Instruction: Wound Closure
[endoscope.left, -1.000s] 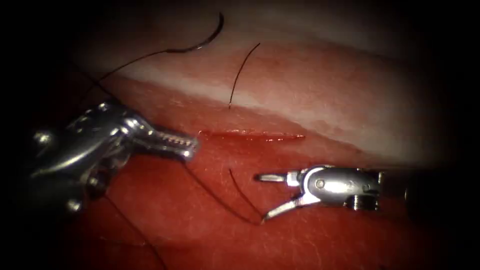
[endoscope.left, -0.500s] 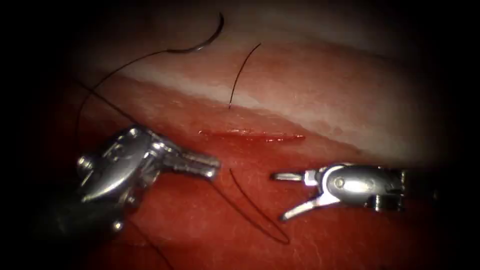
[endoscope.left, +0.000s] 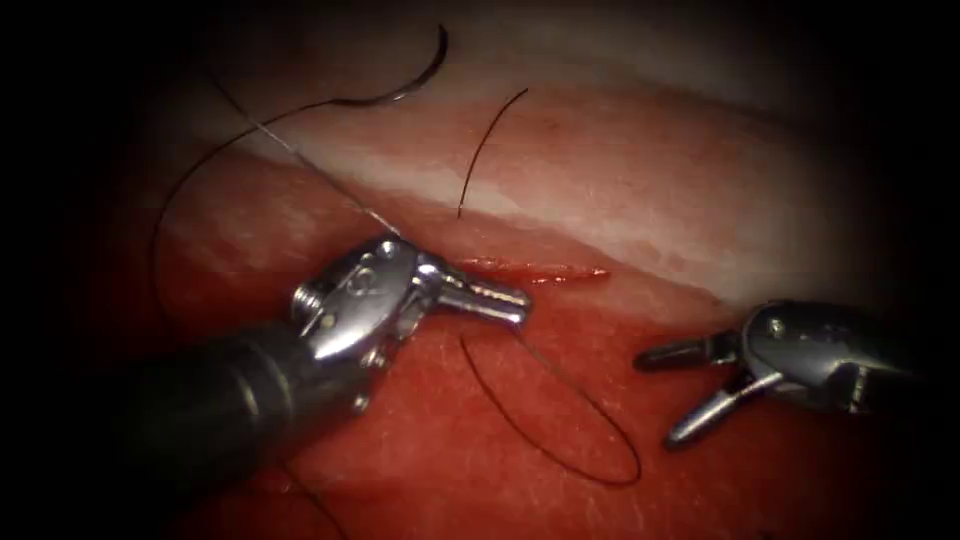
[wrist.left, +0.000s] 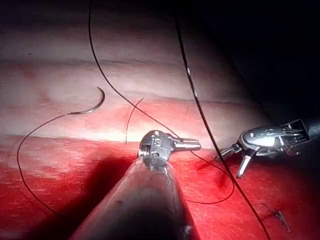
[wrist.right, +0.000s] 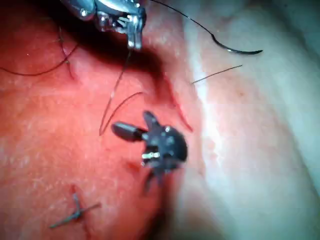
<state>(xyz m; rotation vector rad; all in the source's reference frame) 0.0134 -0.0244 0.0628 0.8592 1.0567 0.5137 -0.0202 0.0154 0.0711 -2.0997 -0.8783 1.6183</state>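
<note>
Left end effector (endoscope.left: 500, 298) rightward, grasp unclear.

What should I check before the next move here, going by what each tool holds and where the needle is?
1. Curved steel needle lying free on the pale tissue, away from the cut: ok.
2. Left end effector shut on the thin black thread: ok.
3. Right end effector open, holding nothing: ok.
4. Thread loop lying slack between the tools: ok.
5. Red-edged cut closed: not ok.
6. Short cut thread end secure: cannot tell.
</note>
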